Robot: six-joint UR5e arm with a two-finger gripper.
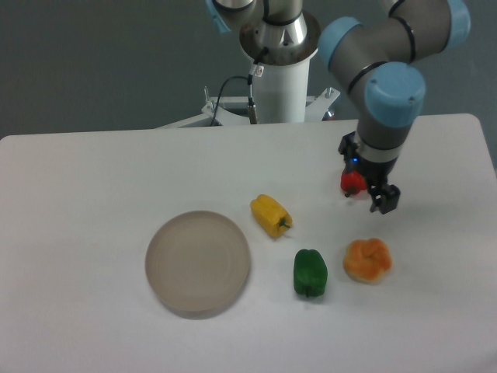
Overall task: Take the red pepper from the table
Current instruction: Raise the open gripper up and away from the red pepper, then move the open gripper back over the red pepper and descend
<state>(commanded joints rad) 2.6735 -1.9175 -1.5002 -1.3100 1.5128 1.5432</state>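
the arm reaches down over the right rear part of the white desk [93, 171], its grey and blue wrist pointing downward. the gripper [368, 190] is low over the desk, and the red pepper [352, 181] shows at its left side, partly hidden by the black jaws. one dark finger [384, 199] sticks out below and to the right of the pepper. the pepper lies right at the jaws, but from this view i cannot tell whether they are clenched on it or merely around it, nor whether the pepper rests on the desk or is lifted off it.

in front of the gripper, nearer the camera, sits the orange pepper [367, 260], apart from the finger. just left of it lies the green pepper [310, 273]. the yellow pepper [271, 215] lies further left and back, near the middle of the desk, its stem end pointing right. the round grey-beige plate [198, 263] sits left of the yellow and green peppers, with nothing on it. behind the desk stands the arm's white base column [278, 85] with a black cable beside it.
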